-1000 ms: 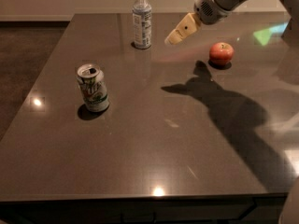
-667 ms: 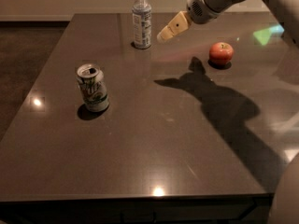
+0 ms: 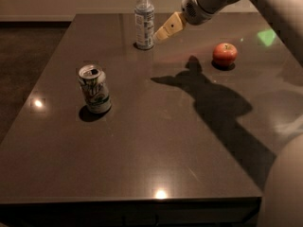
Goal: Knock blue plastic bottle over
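Observation:
The blue plastic bottle (image 3: 144, 19) stands upright near the far edge of the dark table (image 3: 156, 150), with a white cap and a blue-and-white label. My gripper (image 3: 161, 33) reaches in from the upper right. Its pale tip lies just right of the bottle's lower half, very close to it or touching it; I cannot tell which.
A green-and-white soda can (image 3: 95, 89) stands upright at the middle left of the table. A red apple (image 3: 224, 54) sits at the right. My arm's shadow falls across the table's right half.
My gripper has moved left toward the bottle and closed the gap to it. The bottle still stands upright.

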Motion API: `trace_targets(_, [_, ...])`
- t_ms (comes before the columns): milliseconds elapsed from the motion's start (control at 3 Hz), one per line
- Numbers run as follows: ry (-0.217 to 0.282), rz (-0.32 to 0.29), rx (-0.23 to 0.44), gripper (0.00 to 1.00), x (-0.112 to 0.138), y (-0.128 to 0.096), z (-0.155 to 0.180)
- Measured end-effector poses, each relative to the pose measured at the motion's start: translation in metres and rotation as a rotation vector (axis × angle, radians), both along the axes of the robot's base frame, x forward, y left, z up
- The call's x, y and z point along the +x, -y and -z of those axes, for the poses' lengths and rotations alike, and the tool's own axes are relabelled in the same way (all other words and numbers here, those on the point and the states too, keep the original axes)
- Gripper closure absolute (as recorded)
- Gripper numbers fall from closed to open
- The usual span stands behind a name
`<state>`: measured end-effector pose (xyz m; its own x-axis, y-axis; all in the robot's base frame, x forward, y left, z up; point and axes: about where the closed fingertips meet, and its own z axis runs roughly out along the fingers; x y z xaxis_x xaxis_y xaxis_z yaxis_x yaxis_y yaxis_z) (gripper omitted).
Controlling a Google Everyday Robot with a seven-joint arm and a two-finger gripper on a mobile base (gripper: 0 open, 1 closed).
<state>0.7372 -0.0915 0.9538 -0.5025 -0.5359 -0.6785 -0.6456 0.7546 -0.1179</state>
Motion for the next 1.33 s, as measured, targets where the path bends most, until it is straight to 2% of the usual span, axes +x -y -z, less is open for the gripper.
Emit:
trace_targets(667, [0.031,0.079,0.057,0.00,0.050,-0.030,0.015])
trace_targets(1333, [0.084,0.116,0.112,0.00,0.096,-0.046,0.018])
